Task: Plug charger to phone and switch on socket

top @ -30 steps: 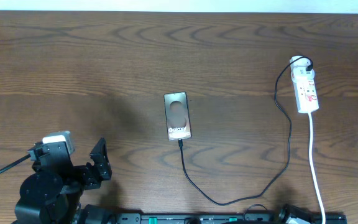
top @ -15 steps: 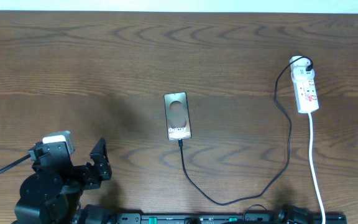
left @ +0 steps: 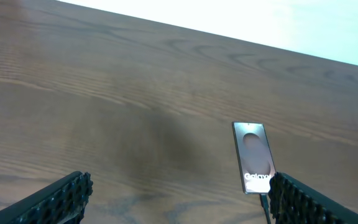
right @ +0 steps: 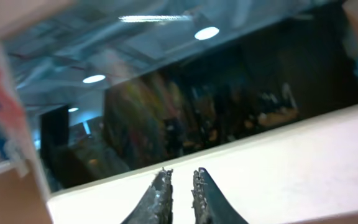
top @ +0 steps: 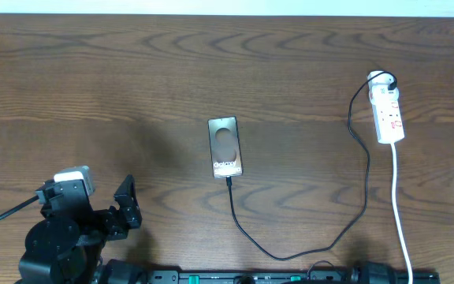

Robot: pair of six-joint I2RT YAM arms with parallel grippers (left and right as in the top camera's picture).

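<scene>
The phone (top: 225, 147) lies face up at the table's middle; it also shows in the left wrist view (left: 253, 155). The charger's black cable (top: 290, 254) has its connector tip at the phone's near end and loops right and up to its plug head (top: 385, 80) on the far end of the socket (top: 390, 115). My left gripper (top: 123, 205) is open and empty at the near left, well apart from the phone; its fingers (left: 179, 202) frame the phone's near end. My right gripper (right: 182, 177) is slightly open, still opening, and empty, pointing away from the table.
The socket's white cord (top: 400, 213) runs down to the table's front edge at the right. A black rail (top: 235, 277) lies along the front edge. The right wrist view shows a pale ledge and a dark window.
The part of the right arm at the bottom right edge has drawn slightly further out of the overhead view. The left arm, phone, cable and socket have not moved.
</scene>
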